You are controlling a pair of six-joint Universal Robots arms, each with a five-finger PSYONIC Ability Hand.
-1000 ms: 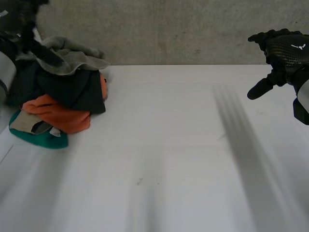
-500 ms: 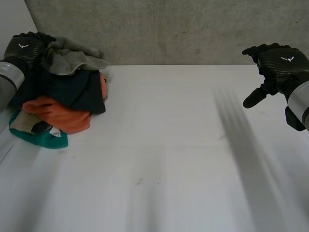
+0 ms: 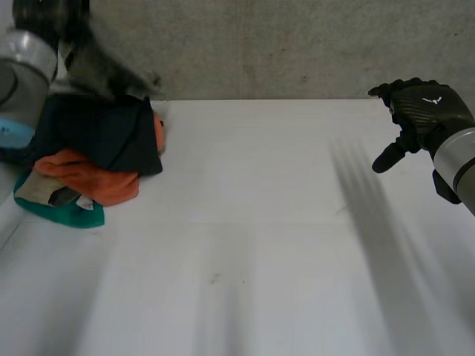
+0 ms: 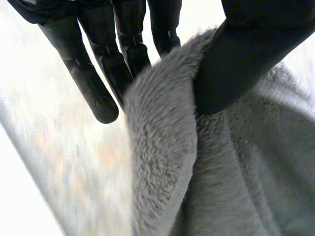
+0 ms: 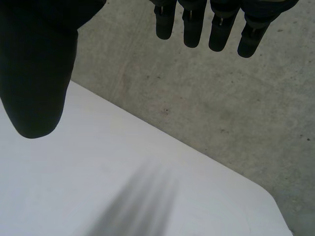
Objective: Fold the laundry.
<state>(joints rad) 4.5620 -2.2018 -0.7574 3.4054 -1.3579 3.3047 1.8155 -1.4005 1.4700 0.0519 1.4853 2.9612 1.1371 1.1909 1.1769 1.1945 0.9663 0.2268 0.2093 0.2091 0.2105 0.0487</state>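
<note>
Fleece cloth (image 4: 162,147), fuzzy grey, is being pinched by left robot hand (image 4: 98,73), upper left; right robot hand (image 3: 421,115), spread, hovering far right.

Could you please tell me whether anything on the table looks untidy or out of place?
Only the laundry pile: it sits crumpled and unfolded at the table's far left corner, dark, orange and teal pieces tangled. The left hand pinches a grey cloth above it. Nothing looks spilled or damaged.
</note>
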